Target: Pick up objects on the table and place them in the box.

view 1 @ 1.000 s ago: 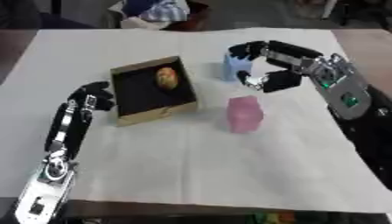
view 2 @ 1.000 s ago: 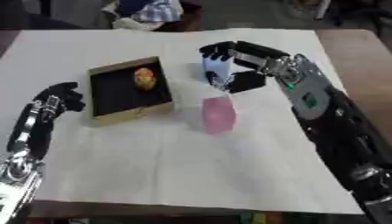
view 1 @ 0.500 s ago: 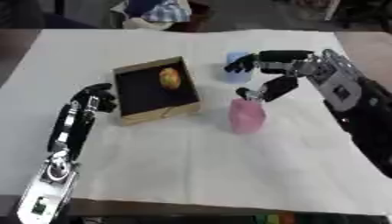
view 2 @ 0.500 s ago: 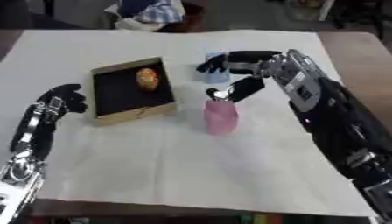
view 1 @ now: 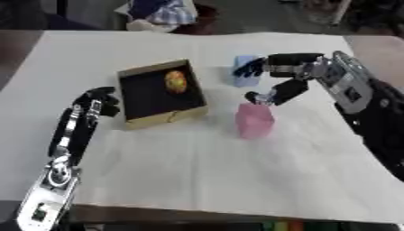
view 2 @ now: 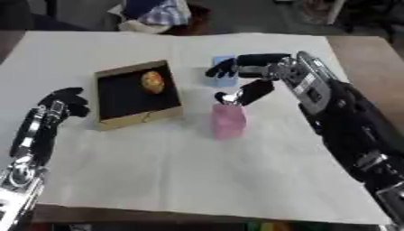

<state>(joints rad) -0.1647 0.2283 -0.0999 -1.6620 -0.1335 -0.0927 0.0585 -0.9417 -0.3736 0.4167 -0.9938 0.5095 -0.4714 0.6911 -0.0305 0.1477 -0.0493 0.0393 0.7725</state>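
I'm holding my right hand (view 1: 296, 76) over the pink block (view 1: 255, 120) on the bench (view 1: 205, 167), fingers (view 1: 268, 67) spread, gripping nothing. The box (view 1: 158, 94) is holding a yellow object (view 1: 175, 81); my left hand (view 1: 98, 101) is resting curled beside it.

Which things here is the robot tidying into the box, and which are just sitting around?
For the job:
box, with a yellow-orange thing already inside
pink block, below the right hand
pale blue block

Just lying about:
bundle of cloth at the table's far edge
left hand, idle beside the box
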